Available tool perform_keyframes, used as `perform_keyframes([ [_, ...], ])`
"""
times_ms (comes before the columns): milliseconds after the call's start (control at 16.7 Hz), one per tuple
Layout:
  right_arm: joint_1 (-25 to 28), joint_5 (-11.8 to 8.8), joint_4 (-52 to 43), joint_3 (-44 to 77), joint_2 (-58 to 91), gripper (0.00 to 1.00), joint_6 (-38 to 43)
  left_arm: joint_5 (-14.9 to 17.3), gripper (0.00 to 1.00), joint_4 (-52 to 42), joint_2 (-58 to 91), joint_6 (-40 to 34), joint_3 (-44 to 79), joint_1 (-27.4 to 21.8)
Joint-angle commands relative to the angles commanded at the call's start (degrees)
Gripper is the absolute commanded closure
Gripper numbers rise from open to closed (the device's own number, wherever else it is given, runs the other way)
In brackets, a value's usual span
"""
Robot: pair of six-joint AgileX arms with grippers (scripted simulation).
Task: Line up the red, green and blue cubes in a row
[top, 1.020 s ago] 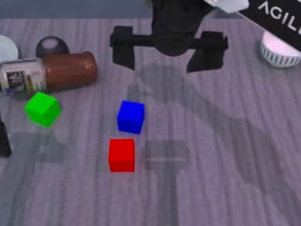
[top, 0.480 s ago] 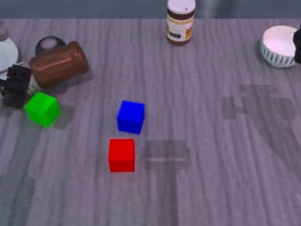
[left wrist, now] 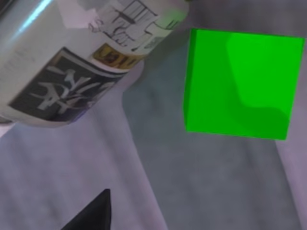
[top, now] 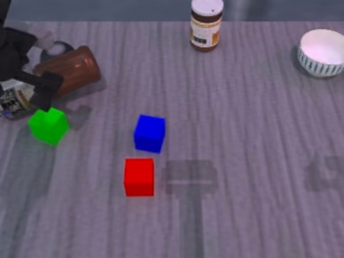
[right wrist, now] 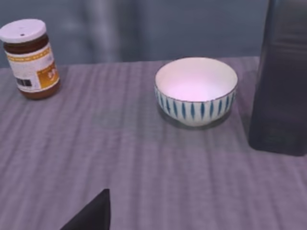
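Near the desk's (top: 242,161) left edge, the left end effector (top: 32,88) hung over the green cube (top: 48,125), beside a tipped brown bottle (top: 70,72); whether it was spread could not be told. The cube looked light, hard and smooth, best pinched on two flat sides. The blue cube (top: 149,133) and red cube (top: 139,176) sat mid-desk.

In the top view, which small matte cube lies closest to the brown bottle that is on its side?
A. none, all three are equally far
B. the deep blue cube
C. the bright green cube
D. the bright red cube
C: the bright green matte cube sits just below the lying brown bottle at the table's left, while the red cube and blue cube lie nearer the middle.
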Motion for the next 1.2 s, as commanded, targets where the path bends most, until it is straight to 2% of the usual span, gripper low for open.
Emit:
perform_keyframes([
  [240,-4.3,-3.3,11.0,-14.0,-12.7,0.0,-3.8,0.1,0.0,-5.9,11.4,2.0,10.1,-0.4],
  [420,-5.9,-4.8,15.4,-19.1,-18.0,0.0,-5.0,0.1,0.0,-7.9,15.2,2.7,13.9,-0.5],
  [840,-6.1,-5.0,16.0,-19.7,-18.6,0.0,-5.1,0.1,0.0,-8.1,15.9,2.8,14.4,-0.3],
  [1200,-6.1,-5.0,16.0,-19.7,-18.6,0.0,-5.1,0.2,0.0,1.8,18.7,2.9,7.5,-0.4],
])
